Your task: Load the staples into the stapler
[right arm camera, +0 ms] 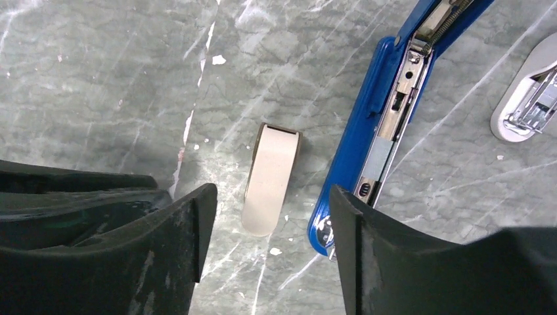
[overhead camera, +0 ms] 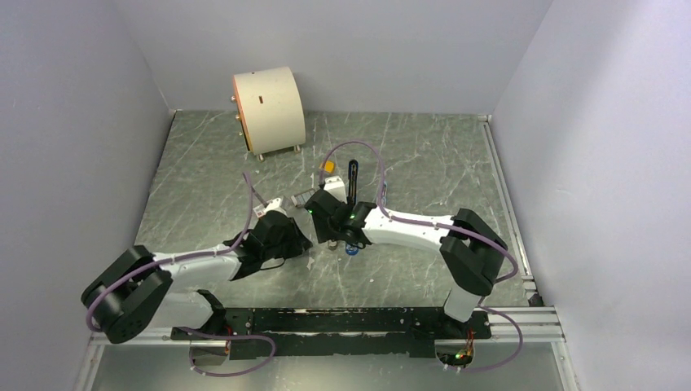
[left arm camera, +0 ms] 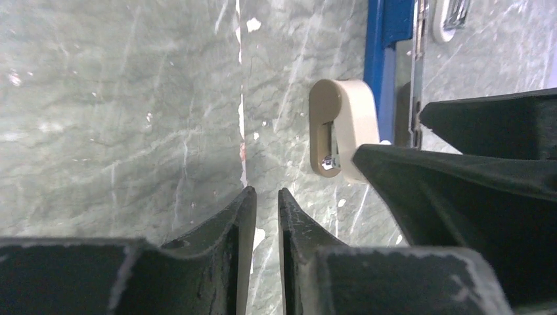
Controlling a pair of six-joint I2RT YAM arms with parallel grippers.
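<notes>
The blue stapler [right arm camera: 368, 125] lies open on the table, its metal channel facing up. It also shows in the left wrist view [left arm camera: 384, 46] and as a blue bit in the top view [overhead camera: 352, 249]. A short flat grey strip [right arm camera: 379, 159], seemingly the staples, lies in that channel. My right gripper [right arm camera: 270, 220] is open and empty just over the table. Its right finger [right arm camera: 368, 249] is beside the stapler's near end. My left gripper [left arm camera: 266, 197] is close by to the left, jaws nearly together with nothing between them.
A beige little block [right arm camera: 270, 180] lies between the right fingers' line and the stapler, also in the left wrist view [left arm camera: 338, 125]. A pale rounded piece with silvery metal [right arm camera: 525, 105] lies past the stapler. A cream cylinder [overhead camera: 267, 110] stands at the back.
</notes>
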